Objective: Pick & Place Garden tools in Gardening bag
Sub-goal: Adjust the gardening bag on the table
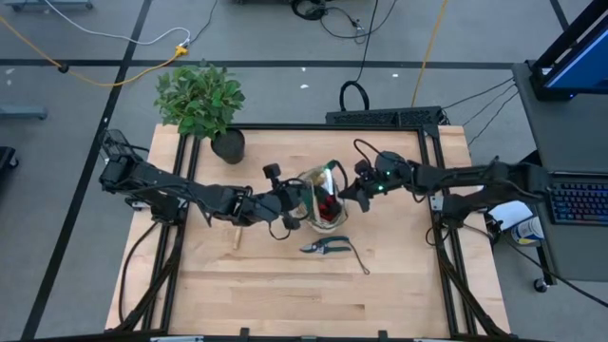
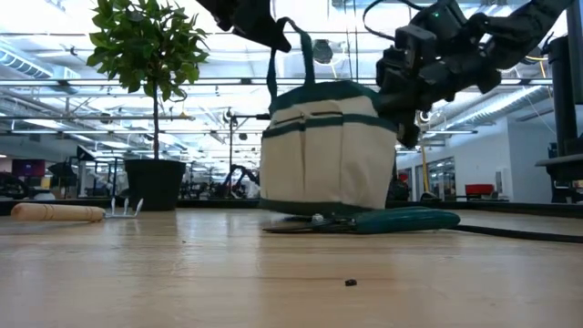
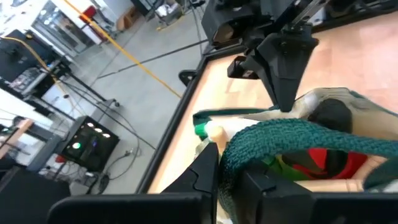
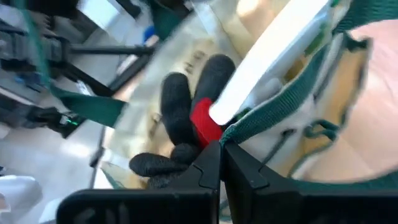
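Observation:
The gardening bag (image 1: 323,195) stands mid-table, tan with green trim, also in the low view (image 2: 328,150). Inside it lie a black-and-red glove (image 4: 186,118), a green-white item (image 3: 205,129) and a wooden handle (image 3: 348,185). My left gripper (image 1: 296,201) is shut on the bag's loop handle. My right gripper (image 1: 348,193) is shut on the bag's other loop handle on the right side. Dark pruning shears (image 1: 328,247) lie flat on the table just near of the bag. A wooden-handled fork (image 2: 64,211) lies flat to the left. My left gripper pinches the green webbing loop handle (image 3: 231,155) between its two fingers, which lie across the strap. It comes from the table's left, above the bag's top (image 2: 260,23). The strap (image 2: 296,50) rises from the bag up to the fingers. My right gripper pinches the bag's other green webbing handle on its right side, between its two shut fingers. It comes slanting down from the table's right (image 2: 410,87). The bag stays upright, its base low at the table behind the shears.
A leafy potted plant (image 1: 201,100) in a black pot (image 1: 228,145) stands at the far left of the table. A black cord (image 1: 359,258) trails by the shears. There is bare wood along the near edge (image 1: 304,304).

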Tool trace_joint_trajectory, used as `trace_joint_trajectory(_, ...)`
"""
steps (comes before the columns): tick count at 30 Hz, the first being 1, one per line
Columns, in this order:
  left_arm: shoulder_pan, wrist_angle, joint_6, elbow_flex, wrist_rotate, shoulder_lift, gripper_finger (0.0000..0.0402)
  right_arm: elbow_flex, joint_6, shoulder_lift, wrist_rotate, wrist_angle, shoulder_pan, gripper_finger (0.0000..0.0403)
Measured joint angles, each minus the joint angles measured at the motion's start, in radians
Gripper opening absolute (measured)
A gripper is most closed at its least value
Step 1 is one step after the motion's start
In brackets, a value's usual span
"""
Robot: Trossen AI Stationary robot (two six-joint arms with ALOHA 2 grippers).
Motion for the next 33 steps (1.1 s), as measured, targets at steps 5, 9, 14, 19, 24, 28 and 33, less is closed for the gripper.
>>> trace_joint_trajectory(5, 0.000, 0.000, -0.002, 0.000, 0.074, 0.000, 0.0026, 0.000, -0.039, -0.063, 0.031, -0.074, 0.000, 0.0001)
trace_joint_trajectory(9, 0.003, -0.003, -0.002, 0.000, 0.136, 0.000, 0.0026, 0.002, -0.077, -0.086, 0.139, -0.030, 0.025, 0.0000)
trace_joint_trajectory(14, 0.019, -0.061, -0.002, 0.000, 0.204, 0.000, 0.0026, -0.001, -0.079, -0.083, 0.055, -0.055, 0.036, 0.0000)
trace_joint_trajectory(19, 0.035, -0.139, -0.046, 0.000, 0.208, 0.011, 0.0047, 0.000, -0.118, -0.070, 0.140, -0.133, 0.041, 0.0000)
trace_joint_trajectory(24, 0.046, -0.186, -0.055, 0.000, 0.206, 0.010, 0.0102, 0.000, -0.133, -0.082, 0.122, -0.110, 0.042, 0.0000)
trace_joint_trajectory(28, 0.046, -0.185, -0.076, 0.000, 0.206, 0.010, 0.0144, 0.000, -0.137, -0.082, 0.121, -0.072, 0.042, 0.0003)
trace_joint_trajectory(33, 0.017, -0.196, -0.071, 0.000, 0.205, 0.010, 0.0182, 0.000, -0.148, -0.082, 0.121, -0.073, 0.041, 0.0029)
